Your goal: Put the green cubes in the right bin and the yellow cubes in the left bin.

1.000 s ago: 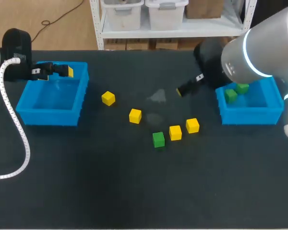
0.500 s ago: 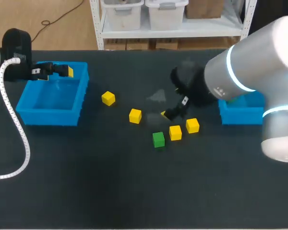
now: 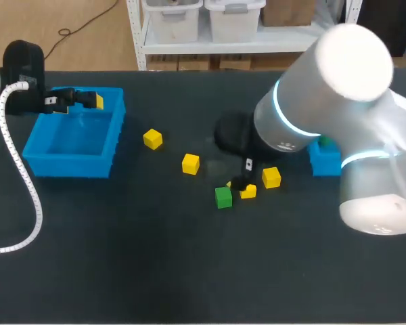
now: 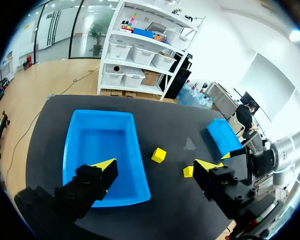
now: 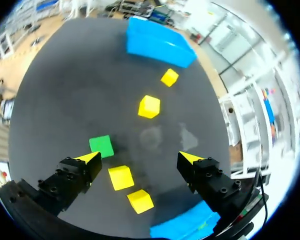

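My right end effector [image 5: 139, 158] hung low over the cluster of cubes in the middle of the bench [image 3: 122, 257], fingers wide apart and holding nothing. The loose green cube [image 5: 101, 146] lay just ahead of one fingertip, outside the gap. The nearest yellow cube [image 5: 120, 177] sat under the gap itself, with a second yellow cube [image 5: 140, 200] close beside it. A third yellow cube [image 5: 149, 106] and a fourth yellow cube [image 5: 169, 77] lay farther off, toward the left bin [image 5: 157, 40]. The right bin [image 3: 325, 161] was mostly hidden behind my own right arm in the head view.

My left end effector [image 4: 155, 164] hung over the left bin, fingers apart and empty, well away from the cluster.

I judged the main danger to be grabbing the wrong cube. If I had gone down and closed from that spot, the fingers would have taken the nearest yellow cube instead of the green one, and it would have ended up in the wrong bin. A small shift toward the green cube carried its own risk. One fingertip was so near that it could have landed on the cube's top or pushed it sideways into its yellow neighbour. With the two so close together, both might have been pinched or one flicked away.
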Controlling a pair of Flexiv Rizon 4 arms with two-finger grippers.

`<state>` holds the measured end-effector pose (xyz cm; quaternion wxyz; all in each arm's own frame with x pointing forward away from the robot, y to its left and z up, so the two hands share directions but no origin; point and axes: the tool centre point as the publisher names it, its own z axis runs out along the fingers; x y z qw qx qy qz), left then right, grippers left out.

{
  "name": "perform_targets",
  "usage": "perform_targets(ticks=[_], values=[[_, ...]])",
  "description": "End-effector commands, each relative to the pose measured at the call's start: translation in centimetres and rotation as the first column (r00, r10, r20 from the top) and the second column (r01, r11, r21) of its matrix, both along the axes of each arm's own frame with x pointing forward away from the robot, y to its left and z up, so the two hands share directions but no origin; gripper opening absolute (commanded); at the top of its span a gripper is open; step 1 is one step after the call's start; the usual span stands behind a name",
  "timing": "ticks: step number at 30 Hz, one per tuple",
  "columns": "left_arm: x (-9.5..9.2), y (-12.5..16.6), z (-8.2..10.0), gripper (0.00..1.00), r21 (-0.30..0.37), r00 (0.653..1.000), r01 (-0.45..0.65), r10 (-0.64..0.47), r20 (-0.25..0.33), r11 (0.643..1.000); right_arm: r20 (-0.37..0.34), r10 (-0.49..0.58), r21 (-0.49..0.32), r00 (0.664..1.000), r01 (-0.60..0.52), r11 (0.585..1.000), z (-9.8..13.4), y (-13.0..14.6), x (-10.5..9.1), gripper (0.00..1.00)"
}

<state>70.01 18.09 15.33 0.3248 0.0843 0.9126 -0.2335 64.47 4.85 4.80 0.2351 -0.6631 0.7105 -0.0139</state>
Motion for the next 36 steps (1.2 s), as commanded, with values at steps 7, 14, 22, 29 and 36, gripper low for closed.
perform_targets(ticks=[7, 14, 22, 29, 36], values=[[0.0, 0.2, -0.2, 1.00, -0.011, 1.000, 0.007, -0.007, 0.008, 1.000, -0.503, 0.213, -0.173, 0.838, -0.339, 0.925, -0.3, 1.6, -0.7, 1.00], [0.0, 0.2, -0.2, 1.00, -0.011, 1.000, 0.007, -0.007, 0.008, 1.000, -0.546, 0.229, -0.150, 0.806, -0.363, 0.919, -1.7, 2.2, -1.5, 1.00], [0.0, 0.2, -0.2, 1.00, -0.011, 1.000, 0.007, -0.007, 0.008, 1.000, -0.560, 0.227, -0.143, 0.797, -0.363, 0.921, -2.9, 2.1, -1.5, 1.00], [0.0, 0.2, -0.2, 1.00, -0.011, 1.000, 0.007, -0.007, 0.008, 1.000, -0.570, 0.219, -0.134, 0.792, -0.353, 0.926, -3.8, 2.1, -1.7, 1.00], [0.0, 0.2, -0.2, 1.00, -0.011, 1.000, 0.007, -0.007, 0.008, 1.000, -0.565, 0.212, -0.123, 0.797, -0.336, 0.934, -4.8, 2.0, -2.2, 1.00]])
